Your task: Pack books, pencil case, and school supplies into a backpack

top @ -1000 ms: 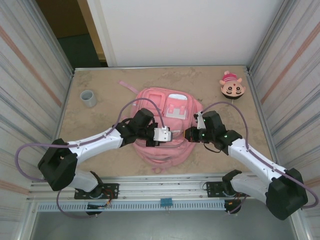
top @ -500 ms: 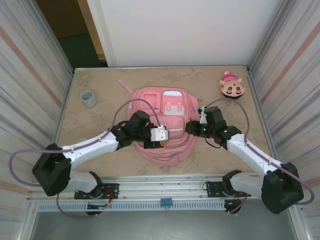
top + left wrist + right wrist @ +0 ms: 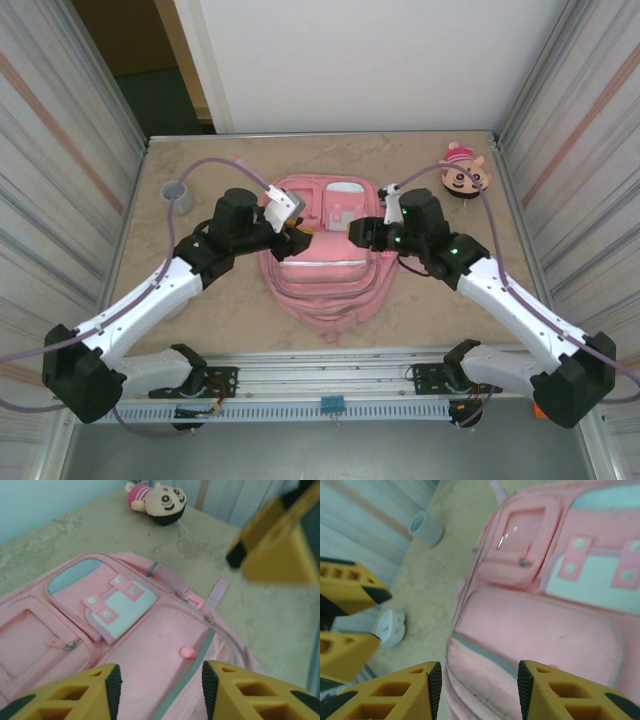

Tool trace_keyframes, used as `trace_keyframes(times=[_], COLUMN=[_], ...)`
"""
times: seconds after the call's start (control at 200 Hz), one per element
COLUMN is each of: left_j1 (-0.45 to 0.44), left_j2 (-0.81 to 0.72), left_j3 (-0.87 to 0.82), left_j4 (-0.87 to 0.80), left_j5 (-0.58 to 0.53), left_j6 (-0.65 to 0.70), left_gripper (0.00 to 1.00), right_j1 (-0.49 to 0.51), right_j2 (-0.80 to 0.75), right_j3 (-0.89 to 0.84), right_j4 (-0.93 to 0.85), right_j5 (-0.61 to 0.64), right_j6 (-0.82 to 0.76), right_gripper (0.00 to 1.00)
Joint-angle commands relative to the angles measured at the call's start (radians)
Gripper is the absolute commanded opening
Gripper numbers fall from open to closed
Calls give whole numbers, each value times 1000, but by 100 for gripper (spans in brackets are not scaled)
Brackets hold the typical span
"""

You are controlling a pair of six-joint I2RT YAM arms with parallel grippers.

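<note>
The backpack [image 3: 322, 280] is laid flat on the table [image 3: 200, 310], front side up, midway between the two arms. Its long axis runs from the near edge toward the far wall. The small pockets [image 3: 340, 205] are at the far end and the rounded end is nearest the arm bases.

The left gripper [image 3: 298, 234] is held over the left half of the bag, and the right gripper [image 3: 357, 235] over the right half. The two are pointed at each other across the bag's width, close but not touching. The jaws of both are parted, and nothing is gripped between either pair. In the wrist views pink fabric is seen between the fingers, and no contact with it can be made out.

In the left wrist view a small pink tab [image 3: 187, 652] is seen on the large front panel, beside a grey strip [image 3: 192, 672], just ahead of the left fingers. It is judged to be a zip pull. If so, it lies closer to the right gripper, which would reach it by a short move down. The left gripper is judged better placed to pin the opposite side of the bag.

A toy [image 3: 463, 178] and a cup [image 3: 178, 196] are set well apart from the bag, at the far corners.
</note>
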Motion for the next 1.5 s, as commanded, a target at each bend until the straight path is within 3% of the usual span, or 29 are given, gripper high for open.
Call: trace_keyframes(times=[0.0, 0.291, 0.456, 0.797, 1.122, 1.303, 1.498], left_j1=[0, -1, -1, 31, 98, 100, 104], left_j2=[-17, 4, 97, 249, 358, 305, 131], left_j3=[-58, -413, -510, -495, -408, -404, -356], left_j4=[-24, 164, 246, 409, 472, 436, 290], left_j5=[-1, -106, -190, -210, -214, -220, -299], left_j6=[-169, -371, -422, -483, -455, -439, -306], left_gripper=[42, 32, 33, 33, 32, 34, 50], right_j1=[33, 44, -7, -99, -174, -158, -141], right_j2=[41, 131, 209, 316, 429, 389, 192], right_j3=[-48, -332, -469, -398, -277, -304, -296], right_j4=[63, 253, 353, 359, 373, 370, 245], right_j5=[19, 59, 91, 91, 29, 32, 100], right_j6=[67, 231, 283, 194, 136, 160, 138], right_gripper=[44, 42, 41, 39, 38, 38, 40])
